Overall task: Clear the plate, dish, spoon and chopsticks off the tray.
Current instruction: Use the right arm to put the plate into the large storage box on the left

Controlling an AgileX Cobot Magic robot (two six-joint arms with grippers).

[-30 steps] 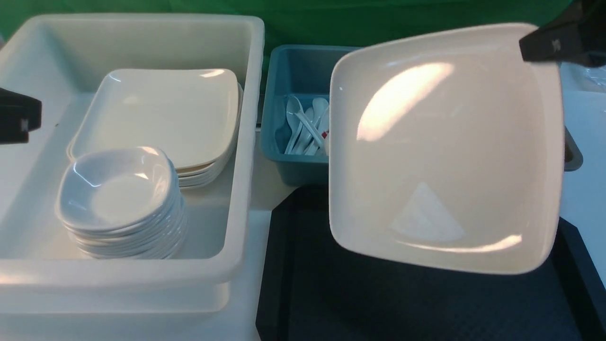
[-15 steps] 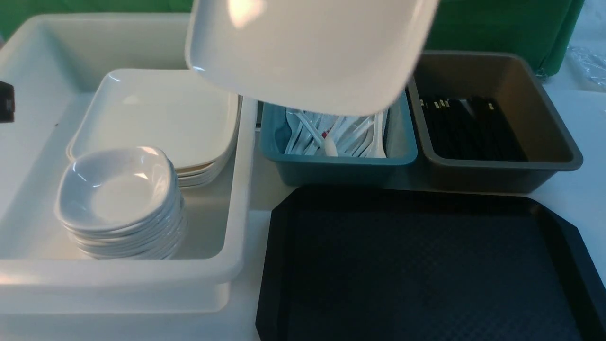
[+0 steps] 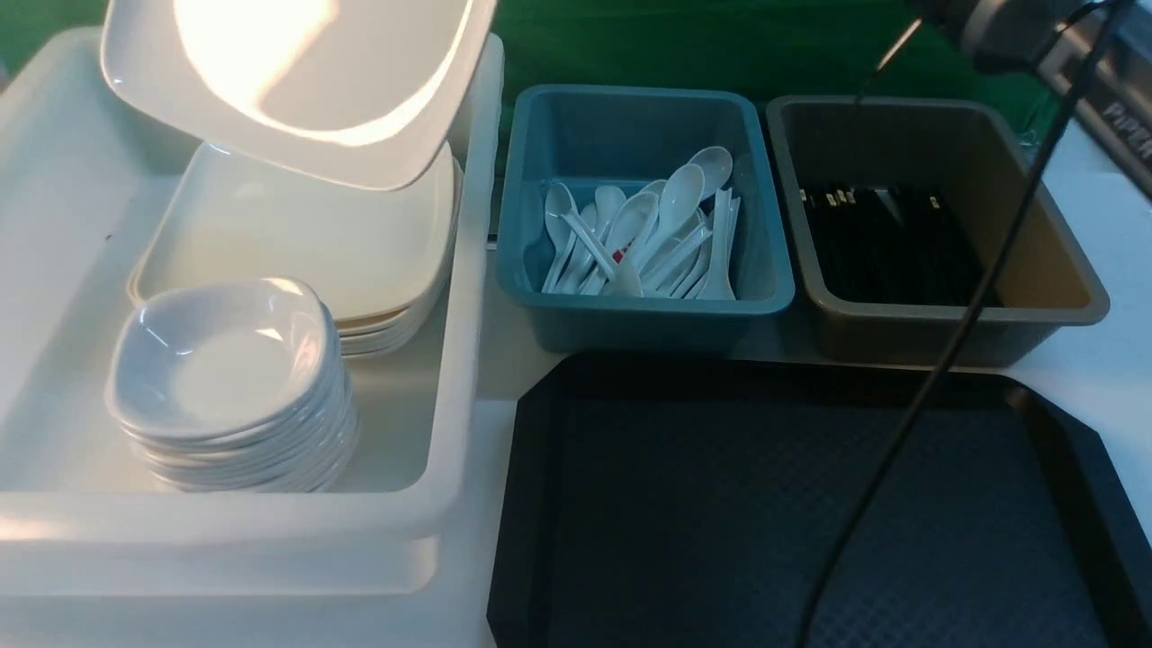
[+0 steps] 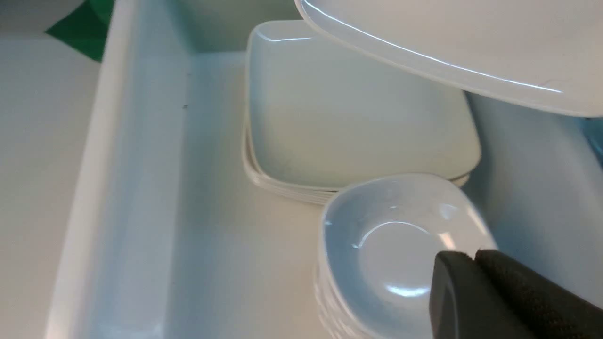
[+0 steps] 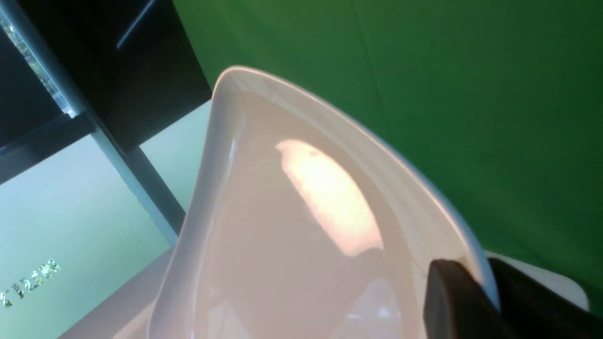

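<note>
The large white square plate (image 3: pixel 297 90) hangs tilted in the air over the white tub, above a stack of like plates (image 3: pixel 306 243). My right gripper (image 5: pixel 485 282) is shut on the plate's rim (image 5: pixel 471 263), one finger on each face. It is out of the front view; only the arm (image 3: pixel 999 27) shows there. The left gripper (image 4: pixel 475 256) is shut on nothing, high above the white tub and its stack of small dishes (image 4: pixel 391 245). The black tray (image 3: pixel 720 522) lies bare at the front right. Spoons (image 3: pixel 648 234) and chopsticks (image 3: pixel 891 243) lie in the tubs behind it.
The white tub (image 3: pixel 468 270) at the left holds the plate stack and the dish stack (image 3: pixel 225 369). A blue tub (image 3: pixel 648 315) and a brown tub (image 3: pixel 945 337) stand side by side behind the tray. A black cable (image 3: pixel 936 360) hangs across the tray's right side.
The held plate has swung left, from over the tray, past the blue tub, to above the white tub's plate stack. The left gripper has slipped out of the front view's left edge.
</note>
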